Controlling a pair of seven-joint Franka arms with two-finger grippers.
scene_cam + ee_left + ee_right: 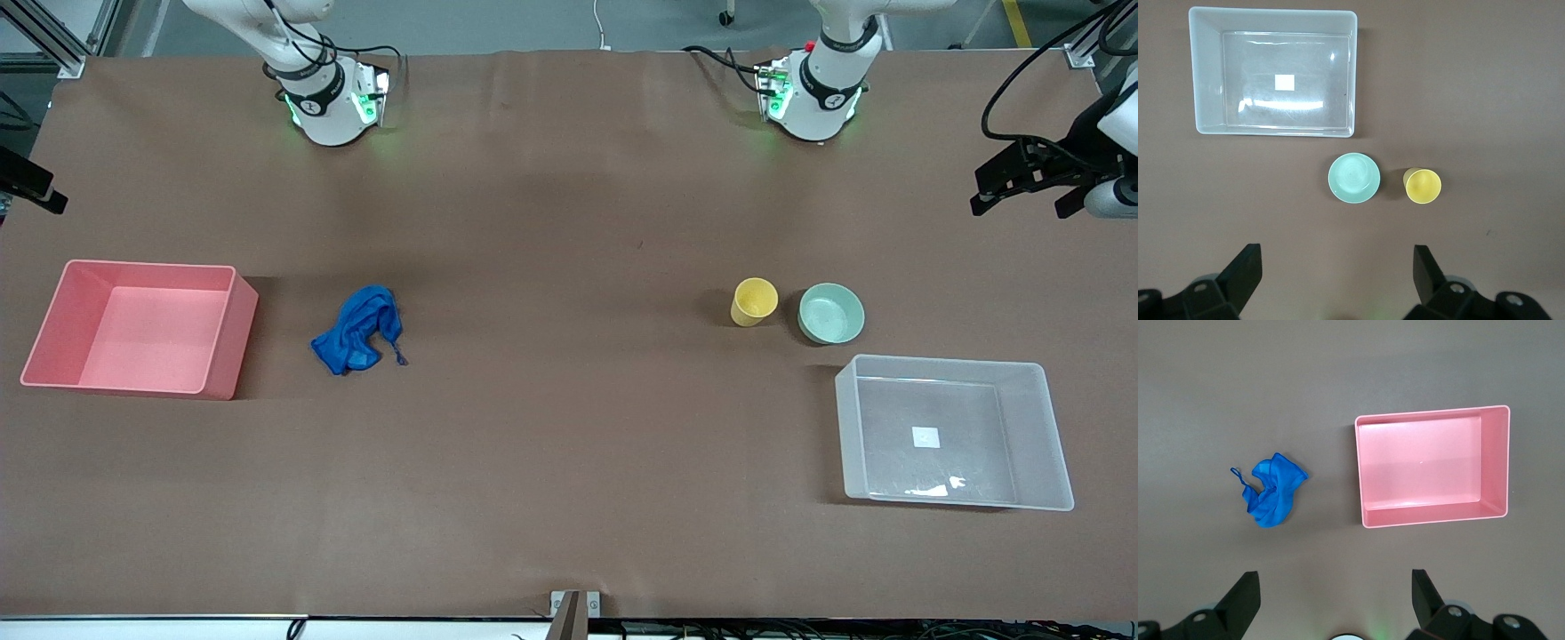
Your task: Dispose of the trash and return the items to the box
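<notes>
The deep-blue rag point(358, 329) lies crumpled on the table beside the pink bin; it also shows in the right wrist view point(1275, 490). The yellow cup point(755, 300) and the mint-green bowl point(831, 313) stand upright side by side, apart, next to the clear box point(1053, 436), which is empty with a white label on its bottom. The left wrist view shows the cup point(1423, 185), the bowl point(1354, 177) and the box point(1205, 73). My left gripper point(1337, 257) is open and empty, high over bare table. My right gripper point(1335, 580) is open and empty, high over bare table. Both grippers show in the front view.
An empty pink bin point(233, 329) stands at the right arm's end of the table, and also shows in the right wrist view point(1431, 515). My left gripper point(1040, 173) juts in at the left arm's end. The two arm bases point(329, 98) point(813, 93) stand along the table's edge.
</notes>
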